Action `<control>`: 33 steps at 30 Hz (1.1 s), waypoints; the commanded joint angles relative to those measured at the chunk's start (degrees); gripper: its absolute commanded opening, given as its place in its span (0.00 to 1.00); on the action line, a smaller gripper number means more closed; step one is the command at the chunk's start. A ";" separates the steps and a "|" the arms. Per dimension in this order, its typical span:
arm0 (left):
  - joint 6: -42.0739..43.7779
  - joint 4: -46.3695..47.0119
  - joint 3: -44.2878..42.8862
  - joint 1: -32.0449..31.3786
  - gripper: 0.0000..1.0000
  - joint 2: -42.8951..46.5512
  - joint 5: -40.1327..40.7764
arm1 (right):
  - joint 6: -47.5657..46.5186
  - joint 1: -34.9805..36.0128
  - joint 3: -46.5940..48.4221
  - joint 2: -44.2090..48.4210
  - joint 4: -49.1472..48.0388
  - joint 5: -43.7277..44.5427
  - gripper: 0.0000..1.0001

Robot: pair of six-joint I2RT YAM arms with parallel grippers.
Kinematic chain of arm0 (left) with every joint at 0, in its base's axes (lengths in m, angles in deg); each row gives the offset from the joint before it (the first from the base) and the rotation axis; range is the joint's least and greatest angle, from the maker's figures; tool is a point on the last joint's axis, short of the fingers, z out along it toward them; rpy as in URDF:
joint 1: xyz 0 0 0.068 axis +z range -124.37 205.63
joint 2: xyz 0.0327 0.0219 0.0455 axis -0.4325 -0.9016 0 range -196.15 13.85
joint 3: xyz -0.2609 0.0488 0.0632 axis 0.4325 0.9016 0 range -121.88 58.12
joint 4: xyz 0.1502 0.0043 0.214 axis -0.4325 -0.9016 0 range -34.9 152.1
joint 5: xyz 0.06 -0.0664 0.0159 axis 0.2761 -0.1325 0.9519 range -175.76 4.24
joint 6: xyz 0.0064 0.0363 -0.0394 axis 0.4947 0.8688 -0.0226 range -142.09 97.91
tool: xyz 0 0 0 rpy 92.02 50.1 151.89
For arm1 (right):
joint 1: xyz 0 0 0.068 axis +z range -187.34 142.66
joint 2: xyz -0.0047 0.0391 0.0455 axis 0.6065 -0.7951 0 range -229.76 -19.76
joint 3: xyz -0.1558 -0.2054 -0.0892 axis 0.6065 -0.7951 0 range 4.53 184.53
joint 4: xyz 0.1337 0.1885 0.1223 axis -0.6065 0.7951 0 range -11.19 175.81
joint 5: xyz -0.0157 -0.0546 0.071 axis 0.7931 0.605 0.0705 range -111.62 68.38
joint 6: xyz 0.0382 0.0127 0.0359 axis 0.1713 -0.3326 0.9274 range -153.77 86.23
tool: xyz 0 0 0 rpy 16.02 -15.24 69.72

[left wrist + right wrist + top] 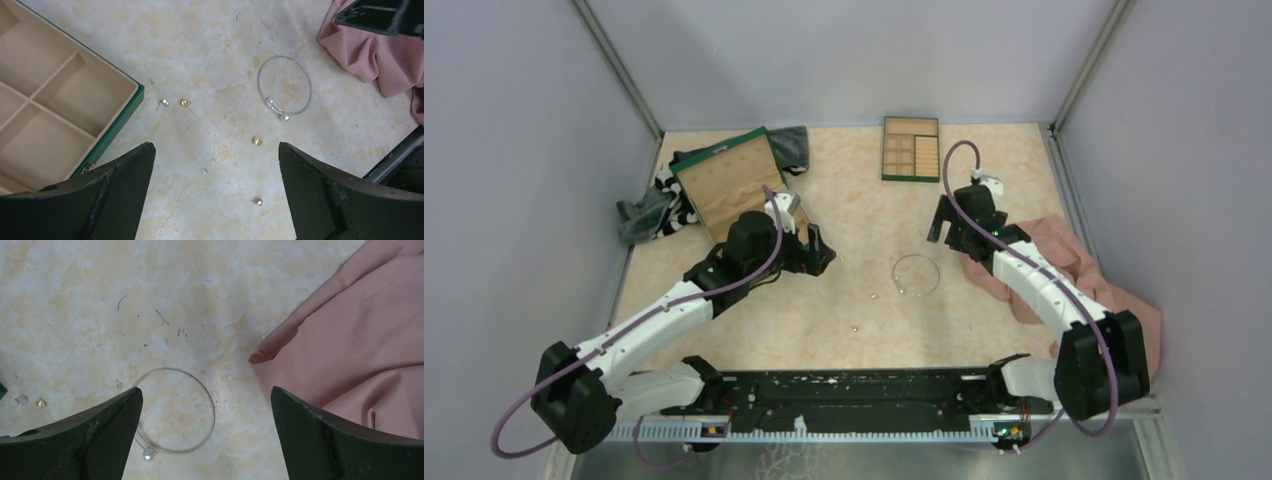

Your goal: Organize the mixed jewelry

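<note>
A thin silvery wire hoop [895, 275] with small beads lies flat on the table, right of centre. It also shows in the left wrist view [270, 101] and in the right wrist view [214, 412], just under my right gripper [205, 390]. Several tiny gold earrings lie scattered: two near the green box [185, 103], one [257, 141] and another [258, 201] ahead of my left gripper [215, 150]. Both grippers hover above the table, open and empty. In the top view, the left gripper [819, 250] is left of the hoop and the right gripper [944, 236] is at its far right.
An open green box with tan compartments [120, 117] stands at the back left [729, 185]. A green compartment tray [911, 148] sits at the back centre. A pink cloth [1074, 260] lies right of the hoop. Grey and patterned cloths [649, 210] lie at the far left.
</note>
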 commanded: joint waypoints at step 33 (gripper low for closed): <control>4.02 -12.28 -9.14 -0.06 0.99 8.00 10.53 | 27.34 3.17 26.71 -30.40 9.57 2.65 0.96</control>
